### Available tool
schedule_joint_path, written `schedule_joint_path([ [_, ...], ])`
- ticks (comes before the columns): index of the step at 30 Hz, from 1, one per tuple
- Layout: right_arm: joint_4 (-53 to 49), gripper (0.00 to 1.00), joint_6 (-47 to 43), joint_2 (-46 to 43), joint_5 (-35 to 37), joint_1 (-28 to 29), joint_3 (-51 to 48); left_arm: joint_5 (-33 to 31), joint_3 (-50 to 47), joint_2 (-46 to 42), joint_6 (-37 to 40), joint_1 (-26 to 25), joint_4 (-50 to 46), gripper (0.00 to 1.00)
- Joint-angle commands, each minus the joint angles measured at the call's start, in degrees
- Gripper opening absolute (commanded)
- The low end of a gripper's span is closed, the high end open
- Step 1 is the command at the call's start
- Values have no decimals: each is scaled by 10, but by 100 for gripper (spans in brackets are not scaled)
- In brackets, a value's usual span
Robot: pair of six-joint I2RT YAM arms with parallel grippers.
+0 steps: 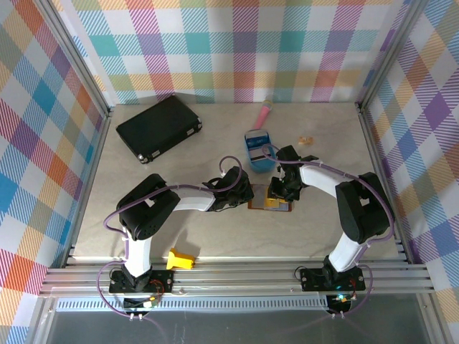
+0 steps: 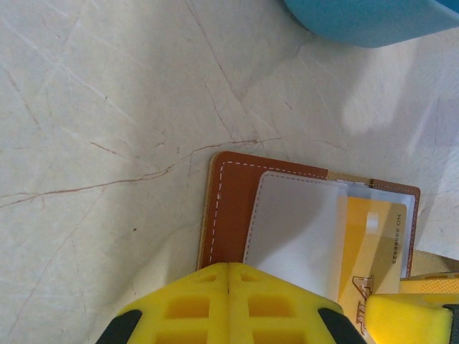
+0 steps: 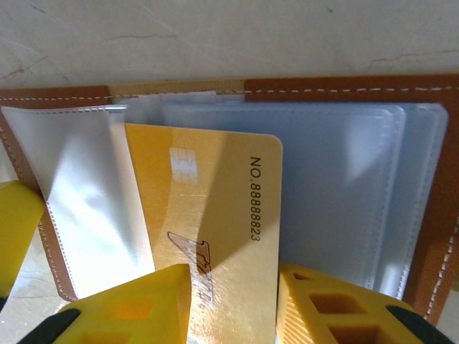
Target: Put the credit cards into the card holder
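Gold card [image 3: 208,193] between right end effector's [image 3: 233,287] parted jaws, grip unclear; left end effector [image 2: 228,276] closed atop card holder [image 2: 229,208].

Robot test cell, lab setting. Evidence: aluminium extrusion frame [image 1: 237,276] boxing in a marble-pattern tabletop [image 1: 215,240]. Pastel plaid backdrop panels [image 1: 237,50] on three sides. Left arm [image 1: 147,211] and right arm [image 1: 362,208] bolted side by side at the near rail.
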Motion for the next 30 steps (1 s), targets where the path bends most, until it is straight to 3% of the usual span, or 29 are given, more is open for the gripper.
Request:
schedule_joint_path([
  [1,-10,35,-10,6,-6,7,17,27,-26,17,-7,-15,-64,0],
  [8,-25,39,-11,0,27,11,23,27,-29,16,-8,-15,-62,0],
  [30,-25,42,-16,15,32,14,31,26,-30,17,-8,-15,-62,0],
])
